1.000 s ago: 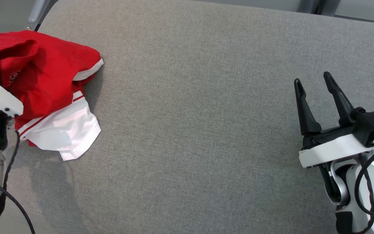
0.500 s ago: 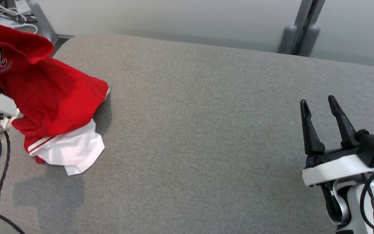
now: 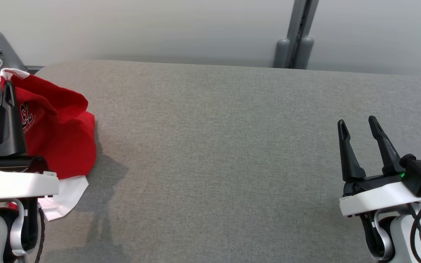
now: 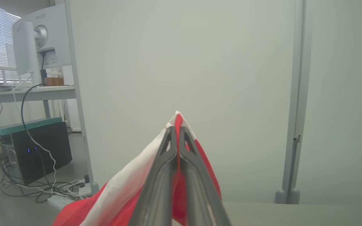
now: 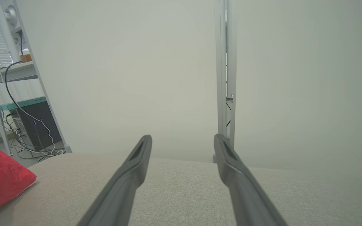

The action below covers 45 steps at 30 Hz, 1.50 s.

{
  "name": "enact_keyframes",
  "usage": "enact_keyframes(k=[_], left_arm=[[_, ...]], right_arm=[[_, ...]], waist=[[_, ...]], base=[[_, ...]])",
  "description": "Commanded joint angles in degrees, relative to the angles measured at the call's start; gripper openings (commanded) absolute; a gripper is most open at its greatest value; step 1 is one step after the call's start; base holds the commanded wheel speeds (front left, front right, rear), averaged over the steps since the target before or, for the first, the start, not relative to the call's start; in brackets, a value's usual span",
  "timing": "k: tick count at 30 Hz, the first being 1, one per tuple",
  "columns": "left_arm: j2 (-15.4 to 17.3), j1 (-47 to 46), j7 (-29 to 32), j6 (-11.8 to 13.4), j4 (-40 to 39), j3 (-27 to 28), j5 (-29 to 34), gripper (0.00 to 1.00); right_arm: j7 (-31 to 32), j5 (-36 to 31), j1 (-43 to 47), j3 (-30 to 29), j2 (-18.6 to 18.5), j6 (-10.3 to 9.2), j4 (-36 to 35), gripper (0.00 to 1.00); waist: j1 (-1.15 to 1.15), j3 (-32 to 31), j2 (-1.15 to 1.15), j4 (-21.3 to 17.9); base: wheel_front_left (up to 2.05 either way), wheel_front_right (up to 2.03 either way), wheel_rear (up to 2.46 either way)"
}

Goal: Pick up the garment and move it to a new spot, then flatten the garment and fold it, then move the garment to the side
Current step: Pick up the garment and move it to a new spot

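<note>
Left gripper (image 3: 5, 84): the fingers are pressed together, and a red-and-white edge of the garment (image 3: 64, 142) is pinched between them near the tips. In the left wrist view the cloth is seen rising to a small peak just past the fingertips and falling away on both sides of the closed fingers.

The garment is located at the far left of the grey padded surface (image 3: 214, 153). Its red bulk is bunched just beside and below the left gripper, and a white portion is seen lying on the surface by the wrist. Dark print is partly visible on the red cloth beside the fingers.

Right gripper (image 3: 356, 121): the fingers are spread wide and nothing is held. It is positioned over the right side of the surface, well apart from the garment.
</note>
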Motion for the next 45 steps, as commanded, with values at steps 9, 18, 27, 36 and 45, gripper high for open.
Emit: enact_keyframes(k=[9,18,27,36,45], left_arm=[[-1.8,-6.2,3.8,-2.5,-7.4,-8.3,2.3,0.00],[-7.0,-15.6,6.8,-9.1,-1.0,-20.5,3.4,0.00],[-13.2,-21.2,8.8,-15.0,9.7,-32.3,6.0,0.00],[-16.0,-21.6,11.4,-17.4,21.7,-39.2,6.2,0.00],[-17.8,-22.3,8.5,-18.6,29.2,-42.3,5.1,1.00]], right_arm=[[-0.6,0.8,-2.2,1.0,0.1,0.13,-2.1,1.00],[-2.2,3.4,-2.7,1.7,0.1,0.13,-2.0,1.00],[-3.5,6.3,-4.7,2.3,0.1,0.13,-1.5,1.00],[-3.4,8.3,-5.8,2.2,0.1,0.13,-2.3,1.00],[-3.4,7.8,-5.4,0.7,0.1,0.13,-1.6,1.00]], waist=[[0.00,4.9,0.00,-12.6],[0.00,10.0,0.00,-21.5],[0.00,16.6,0.00,-26.9],[0.00,19.6,0.00,-28.9],[0.00,17.2,0.00,-27.0]], base=[[0.00,0.00,0.00],[0.00,0.00,0.00],[0.00,0.00,0.00],[0.00,0.00,0.00],[0.00,0.00,0.00]])
